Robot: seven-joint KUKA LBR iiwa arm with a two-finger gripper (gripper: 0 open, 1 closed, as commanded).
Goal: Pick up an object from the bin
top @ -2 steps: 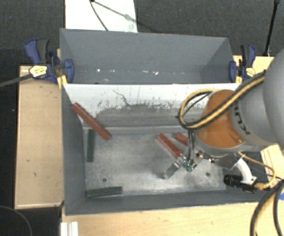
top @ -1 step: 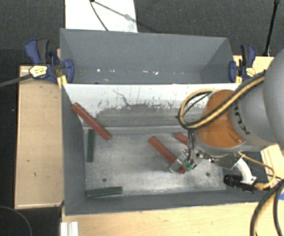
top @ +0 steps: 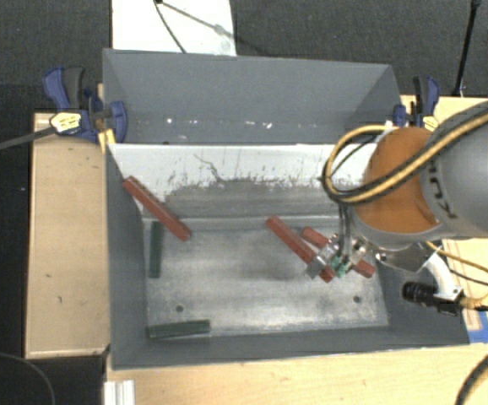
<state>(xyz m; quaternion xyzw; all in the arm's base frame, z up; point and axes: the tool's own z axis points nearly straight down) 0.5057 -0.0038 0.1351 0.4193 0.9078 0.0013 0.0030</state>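
The arm (top: 472,171) is reaching into the grey metal bin (top: 244,289) from the right, with its orange cover (top: 396,192) and the looped yellow and black cables (top: 349,163) hanging above the bin's right rear corner; the tool (top: 333,266) is sitting low over the right part of the bin floor, down among a small cluster of red pieces; whether it is spread or pressed together I cannot tell, and nothing is showing clearly as pinched in it.

Nearest to it, a slanting red stick (top: 289,235) is lying on the floor, running from the middle of the bin down toward the tool, with its lower end reaching just beside the tool's tip; a short red piece (top: 315,237) is lying just beside that stick on its right, close above the tool; another red bit (top: 363,269) is poking out on the tool's right side, touching it or very nearly so, which of the two I cannot tell.

Well apart from this cluster, a long red bar (top: 156,208) is leaning aslant at the left rear of the bin; a dark green stick (top: 154,250) is lying along the left wall just below it; a second dark green stick (top: 178,330) is lying flat in the front left corner, along the front wall.
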